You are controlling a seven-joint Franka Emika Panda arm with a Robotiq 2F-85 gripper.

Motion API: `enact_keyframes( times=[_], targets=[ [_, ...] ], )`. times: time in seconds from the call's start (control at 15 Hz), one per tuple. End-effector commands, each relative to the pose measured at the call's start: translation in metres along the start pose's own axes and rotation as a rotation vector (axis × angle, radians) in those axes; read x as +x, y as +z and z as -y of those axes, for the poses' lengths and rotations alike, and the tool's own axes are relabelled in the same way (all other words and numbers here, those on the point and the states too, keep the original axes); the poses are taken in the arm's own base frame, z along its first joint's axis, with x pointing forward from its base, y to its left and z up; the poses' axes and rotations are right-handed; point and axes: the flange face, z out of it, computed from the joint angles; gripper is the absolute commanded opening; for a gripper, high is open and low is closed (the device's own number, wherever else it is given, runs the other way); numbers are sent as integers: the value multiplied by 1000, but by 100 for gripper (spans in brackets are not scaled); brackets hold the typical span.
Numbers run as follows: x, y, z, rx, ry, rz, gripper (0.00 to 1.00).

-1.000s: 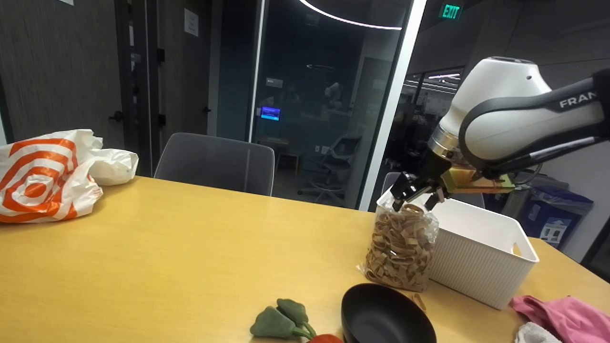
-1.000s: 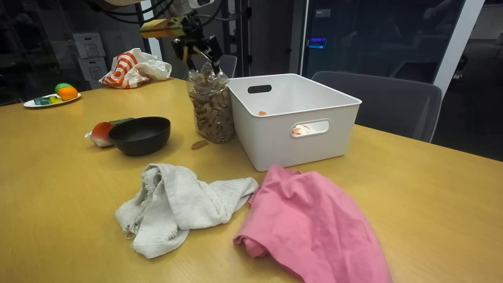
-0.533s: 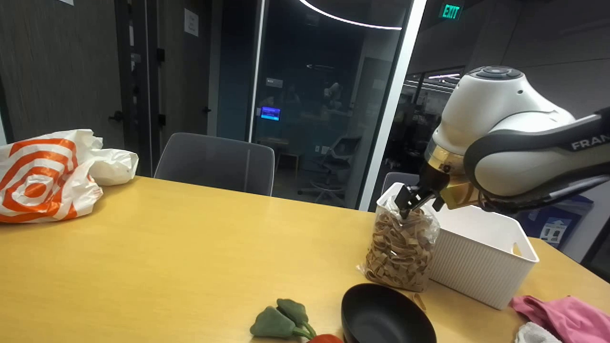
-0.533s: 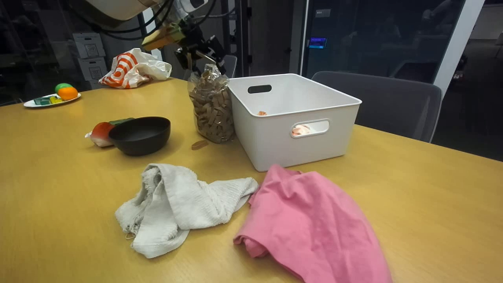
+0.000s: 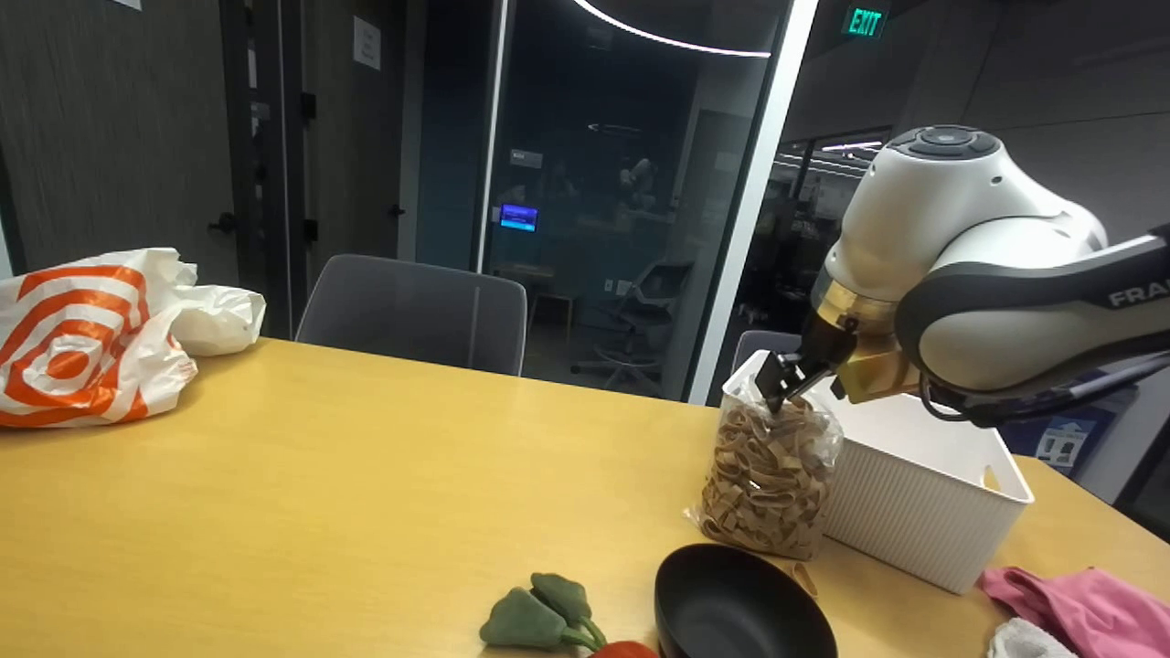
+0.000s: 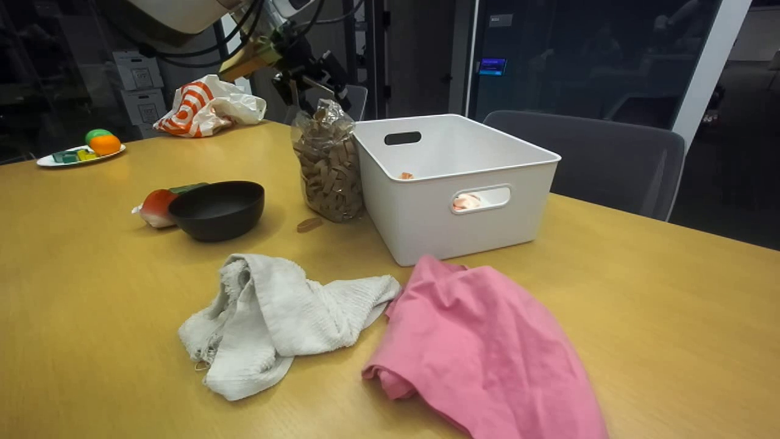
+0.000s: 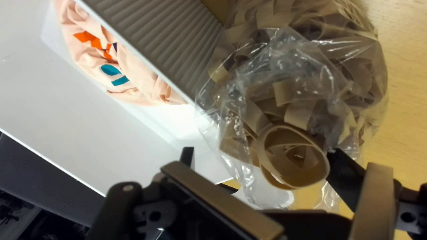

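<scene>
A clear plastic bag full of tan rubber bands (image 5: 766, 484) stands upright on the table against the white bin; it shows in both exterior views (image 6: 332, 174) and in the wrist view (image 7: 320, 66). My gripper (image 5: 806, 395) is at the bag's open top, tilted, and shows in both exterior views (image 6: 322, 102). In the wrist view the gripper (image 7: 262, 156) is open, its black fingers well apart. A tan rubber band loop (image 7: 267, 146) sticks up between the fingers, close to the right finger; contact there cannot be told. The left finger shows over the bin's inside.
The white bin (image 6: 463, 235) holds a peach cloth (image 7: 130, 66) with orange and teal patches. A loose rubber band (image 6: 309, 225), a black bowl (image 6: 216, 210), a toy vegetable (image 6: 157, 207), a white cloth (image 6: 292, 311), a pink cloth (image 6: 481, 347), a plate (image 6: 46, 161) and a plastic bag (image 6: 201, 110) lie around.
The arm has tilted and the gripper has shifted slightly over the bag's top, mostly in the first half second. The bag and the other objects have stayed in place.
</scene>
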Motion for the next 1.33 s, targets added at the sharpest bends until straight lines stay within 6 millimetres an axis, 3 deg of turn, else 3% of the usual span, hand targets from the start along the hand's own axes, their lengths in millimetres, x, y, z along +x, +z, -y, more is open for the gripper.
enact_keyframes(
  times=[0.0,0.2,1.2,1.27],
  targets=[
    [4,-20,-9,1,51,-54,100],
    [7,-25,-13,-13,76,-63,100],
    [-7,9,13,-55,-13,20,100],
    [-7,10,13,-59,-12,17,75]
  ],
)
